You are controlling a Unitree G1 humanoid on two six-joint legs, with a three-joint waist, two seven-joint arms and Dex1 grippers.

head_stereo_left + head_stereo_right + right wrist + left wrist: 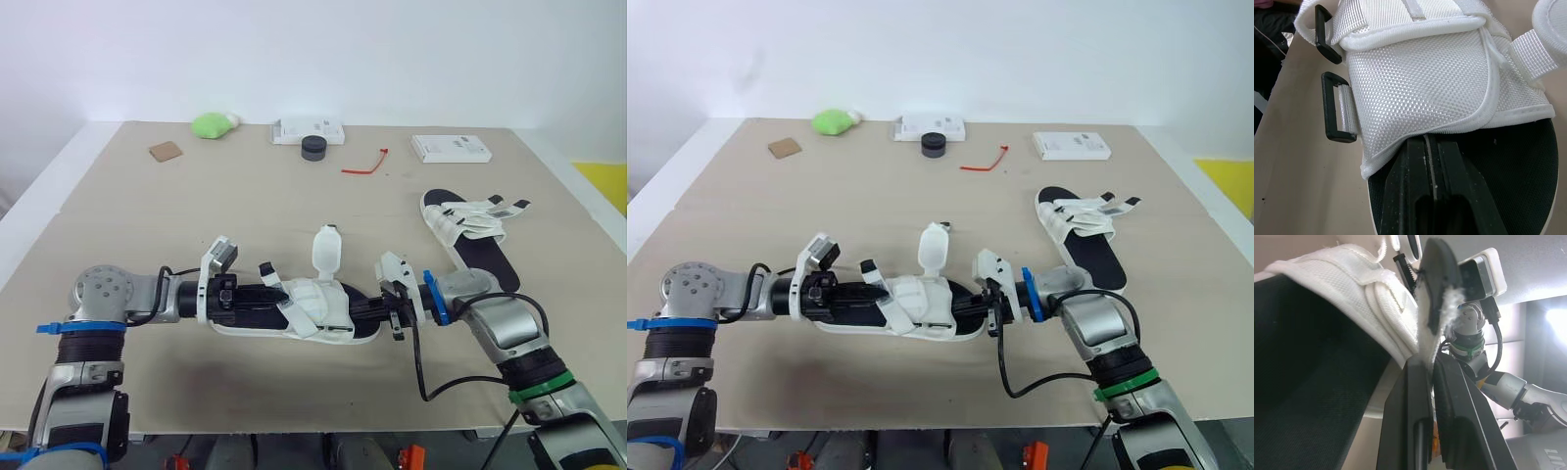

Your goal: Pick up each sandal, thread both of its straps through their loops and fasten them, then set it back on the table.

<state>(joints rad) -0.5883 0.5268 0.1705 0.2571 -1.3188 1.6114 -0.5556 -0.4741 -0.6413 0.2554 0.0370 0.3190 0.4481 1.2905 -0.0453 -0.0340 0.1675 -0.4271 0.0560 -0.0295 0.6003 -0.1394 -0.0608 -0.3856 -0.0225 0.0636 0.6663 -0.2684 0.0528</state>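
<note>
A sandal (313, 308) with a black sole and white straps lies near the table's front edge, held from both ends. My left gripper (1426, 363) is shut on a white strap (1436, 313) with a black tip, pinching it at the sandal's left end. From the right, my right gripper (1431, 142) is shut on the edge of the white upper (1420, 78). Two black loops (1332, 115) show beside that upper, with a white strap through the lower one. Another strap (326, 250) stands upright. The second sandal (472, 233) lies on the table at the right, apart from both grippers.
Along the far edge lie a green object (214, 124), a brown square (166, 151), a white box (312, 128) with a black round piece (313, 147) in front, a red tie (364, 164) and another white box (451, 148).
</note>
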